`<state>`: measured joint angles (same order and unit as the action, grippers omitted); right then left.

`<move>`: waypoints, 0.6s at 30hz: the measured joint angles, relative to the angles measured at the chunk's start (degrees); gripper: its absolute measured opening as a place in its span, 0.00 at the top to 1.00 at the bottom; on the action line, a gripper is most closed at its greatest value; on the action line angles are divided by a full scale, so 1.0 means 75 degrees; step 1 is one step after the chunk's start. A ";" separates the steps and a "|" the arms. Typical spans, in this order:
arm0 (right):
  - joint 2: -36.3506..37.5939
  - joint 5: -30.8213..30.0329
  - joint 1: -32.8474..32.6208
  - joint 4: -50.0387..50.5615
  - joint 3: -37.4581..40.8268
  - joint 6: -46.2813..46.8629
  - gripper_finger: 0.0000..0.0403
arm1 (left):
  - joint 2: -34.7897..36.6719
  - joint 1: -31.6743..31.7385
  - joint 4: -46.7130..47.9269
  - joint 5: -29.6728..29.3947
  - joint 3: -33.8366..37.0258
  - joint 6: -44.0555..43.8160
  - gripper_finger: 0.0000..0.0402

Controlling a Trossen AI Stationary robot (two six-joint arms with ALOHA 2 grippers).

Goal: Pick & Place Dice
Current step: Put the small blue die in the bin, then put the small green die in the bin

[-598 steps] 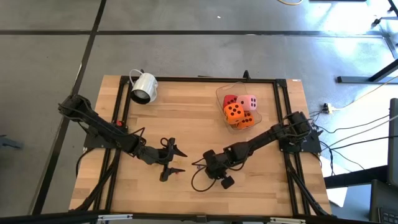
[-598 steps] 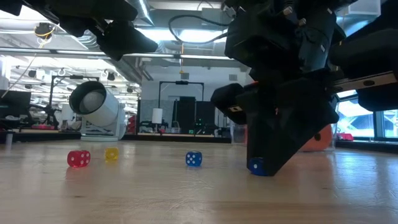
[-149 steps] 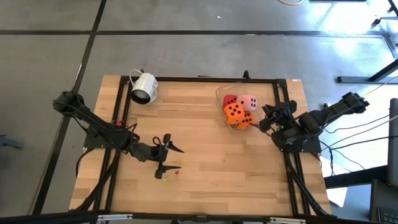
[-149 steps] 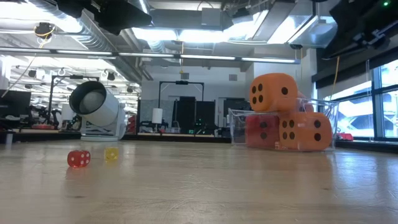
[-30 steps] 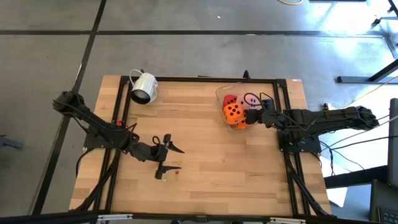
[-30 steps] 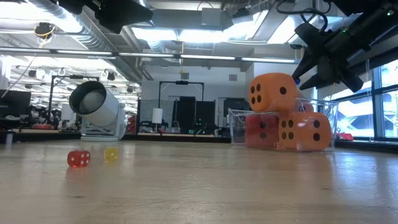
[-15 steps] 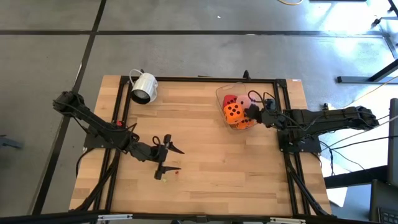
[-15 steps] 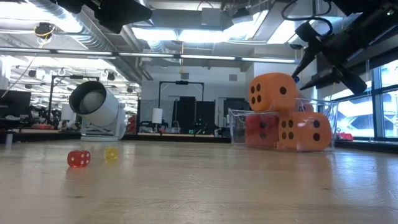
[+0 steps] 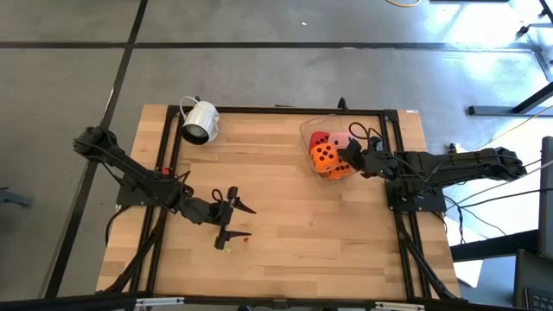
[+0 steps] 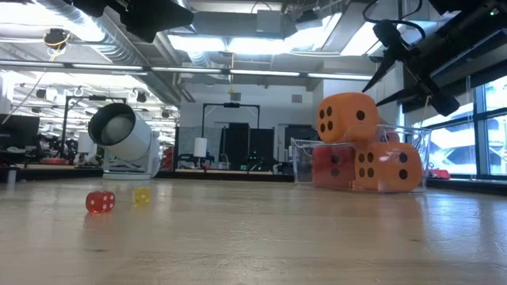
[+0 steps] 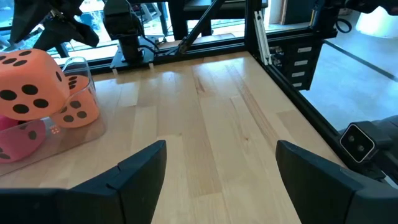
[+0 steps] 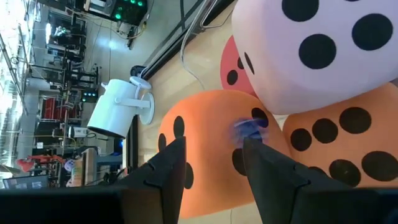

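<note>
The dice lie piled in a clear container (image 9: 304,130) at the table's far right. One orange die (image 9: 325,155) sits on top, above a red die (image 9: 319,138), a pink die (image 12: 329,43) and a second orange die (image 10: 388,166). My right gripper (image 9: 349,154) hangs over the pile from the right, open, having just let go of a small blue cube (image 12: 249,129). My left gripper (image 9: 235,221) waits open above the near left of the table, nothing between its fingers. My right gripper no longer holds the small blue cube (image 12: 249,129). The cube is blurred. The fingers slant down from the table's right side. The cube is falling, in front of the top orange die (image 12: 205,137).
A white lamp stands tilted on its base at the far left. A tiny red cube (image 10: 100,202) and a tiny yellow one (image 10: 142,195) lie on the wood near my left gripper. Bare wood fills the middle of the table.
My right gripper has risen and moved from the middle of the table to above the container. The pile of dice has not moved.
</note>
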<state>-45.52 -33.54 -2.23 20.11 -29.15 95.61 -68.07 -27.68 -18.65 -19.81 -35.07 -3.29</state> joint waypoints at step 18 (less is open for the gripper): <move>0.0000 0.0242 -0.0002 0.0004 0.0000 -0.4456 0.60 | 0.0000 0.0000 0.0000 0.0000 0.0000 0.0000 0.27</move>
<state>-45.52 -31.73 -2.24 20.14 -29.15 62.19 -68.07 -27.68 -18.65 -19.81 -35.07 -3.29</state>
